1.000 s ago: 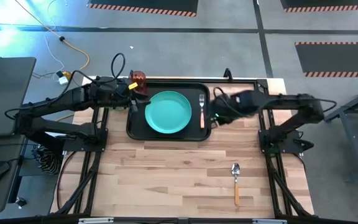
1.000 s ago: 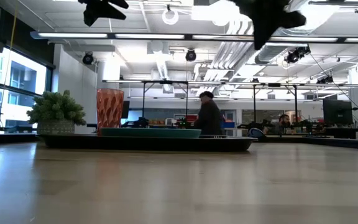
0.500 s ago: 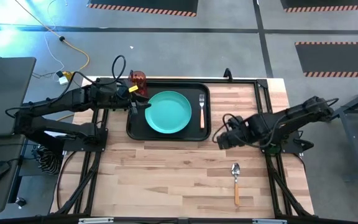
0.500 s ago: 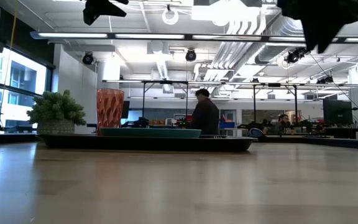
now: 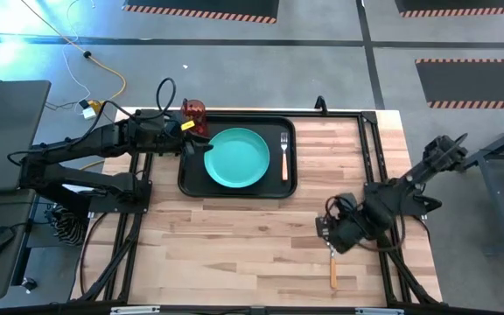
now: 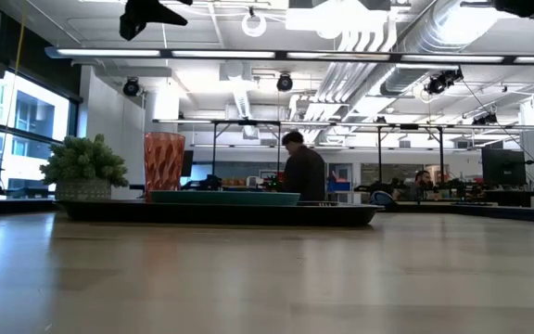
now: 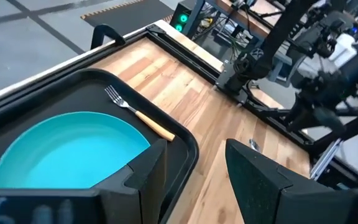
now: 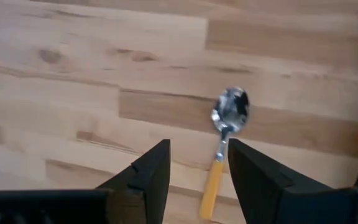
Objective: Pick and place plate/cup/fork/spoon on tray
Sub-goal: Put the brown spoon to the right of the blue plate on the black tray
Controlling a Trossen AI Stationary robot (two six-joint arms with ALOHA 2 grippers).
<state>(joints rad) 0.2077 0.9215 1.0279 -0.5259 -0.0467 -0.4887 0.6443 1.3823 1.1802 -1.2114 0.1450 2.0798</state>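
Observation:
The black tray (image 5: pixel 291 188) lies at the table's far middle. On it rests the teal plate (image 5: pixel 236 158), with the fork (image 5: pixel 284 156) flat to its right, tines toward the far edge. The red-brown cup (image 5: pixel 194 111) stands upright at the tray's far left corner; whether on it or beside it, I cannot tell. The spoon (image 8: pixel 224 134) lies on the bare wood near the front right, wooden handle (image 5: pixel 333 273) toward the near edge. My right gripper (image 8: pixel 194 168) hangs open above it, well above its bowl, touching nothing. My left gripper (image 7: pixel 194 168) stands open over the tray's left edge.
A green potted plant (image 6: pixel 84 167) stands left of the cup in the low view. Black frame rails run along the table's left and right sides (image 5: pixel 376 175). Bare wood (image 5: pixel 234 245) stretches between the tray and the near edge. A person (image 6: pixel 302 172) stands far behind the table.
My right gripper has swung from the tray's right edge, beside the fork, toward the table's near edge and a little right, and now hangs over the spoon. The fork, plate and cup have stayed in place.

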